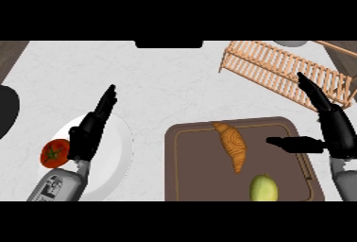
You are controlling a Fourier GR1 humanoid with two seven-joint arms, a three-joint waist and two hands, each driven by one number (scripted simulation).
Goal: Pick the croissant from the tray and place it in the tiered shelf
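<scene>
Pale counter [174, 85] viewed from above. Croissant [233, 146] seen untouched on tray [181, 189], centre. Right hand [338, 132] held just right of it, fingers apart, nothing gripped. Left hand [90, 127] held open over plate [118, 160]. Croissant best grasped across middle, then lifted clear toward far-right shelf [279, 66].

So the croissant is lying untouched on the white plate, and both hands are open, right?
Not quite. The head view shows the croissant lying untouched on the brown tray, not on the white plate. The rest holds: the left hand and the right hand are both open, and neither touches it.
</scene>
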